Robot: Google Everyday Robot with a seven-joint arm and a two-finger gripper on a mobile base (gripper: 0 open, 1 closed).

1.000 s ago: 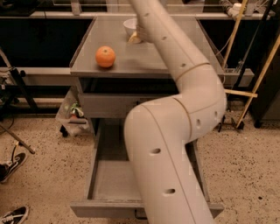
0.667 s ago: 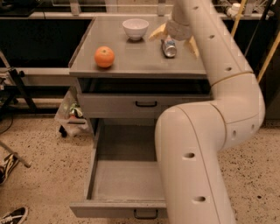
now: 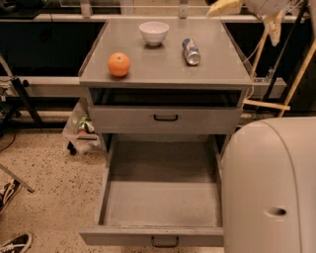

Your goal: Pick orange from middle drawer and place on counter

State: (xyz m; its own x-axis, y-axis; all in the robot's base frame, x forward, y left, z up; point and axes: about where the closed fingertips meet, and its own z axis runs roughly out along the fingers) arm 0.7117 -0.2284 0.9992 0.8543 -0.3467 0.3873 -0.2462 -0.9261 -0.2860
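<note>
Gripper point(image 3: 243, 22) hangs, fingers apart, beyond the counter point(image 3: 163, 69) at its far-right corner.

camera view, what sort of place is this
Probably a robot test lab: a grey drawer cabinet with the orange on its counter, loose cables, a speckled floor, and the gripper at top right.

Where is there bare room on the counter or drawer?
On the counter, the front between orange and can is bare; bowl and can crowd the back. The middle drawer floor is entirely bare. The gripper hangs by the back-right corner.
</note>
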